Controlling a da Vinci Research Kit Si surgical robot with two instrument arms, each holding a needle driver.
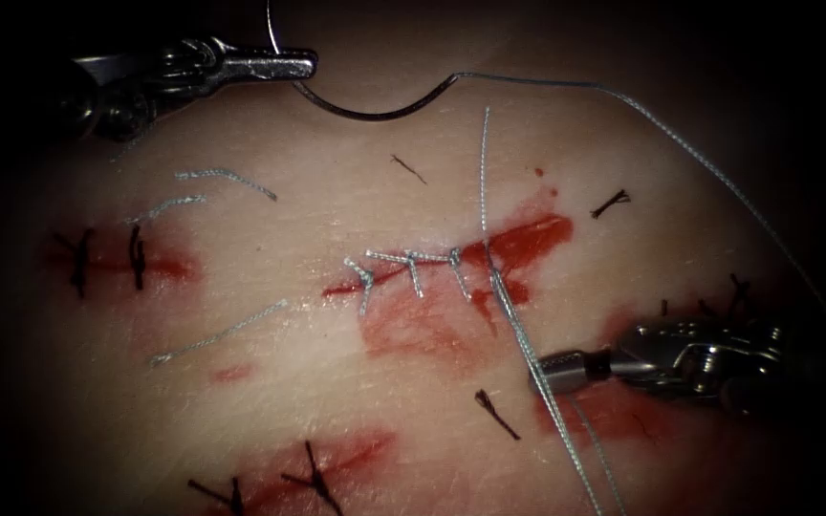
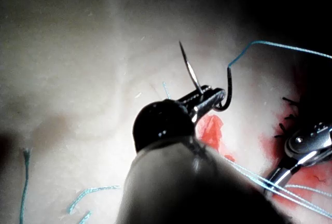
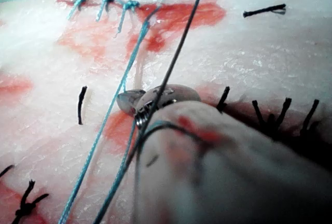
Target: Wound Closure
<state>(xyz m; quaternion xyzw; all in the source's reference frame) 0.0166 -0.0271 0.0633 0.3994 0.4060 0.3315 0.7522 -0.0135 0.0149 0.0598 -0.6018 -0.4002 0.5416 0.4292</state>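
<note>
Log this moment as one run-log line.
left tool: shut on needle near its tip end | needle: out of tissue, above cut | right tool: shut on thread

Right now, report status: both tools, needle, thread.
Left tool shut on needle near its tip end, needle clear of tissue. Right tool shut on thread below the cut. Thread crosses right tool's shaft.

Hidden or cut off, as we log it:
- Left arm's steel needle driver [image 1: 284,65]: shaft lost in darkness toward 9 o'clock.
- Curved steel needle [image 1: 365,113]: its tip end passes the endoscope frame's 12 o'clock edge.
- Pale grey-blue thread [image 1: 547,382]: strands run off at 6 o'clock.
- Right arm's steel needle driver [image 3: 136,103]: shaft lost in darkness toward 3 o'clock.
</note>
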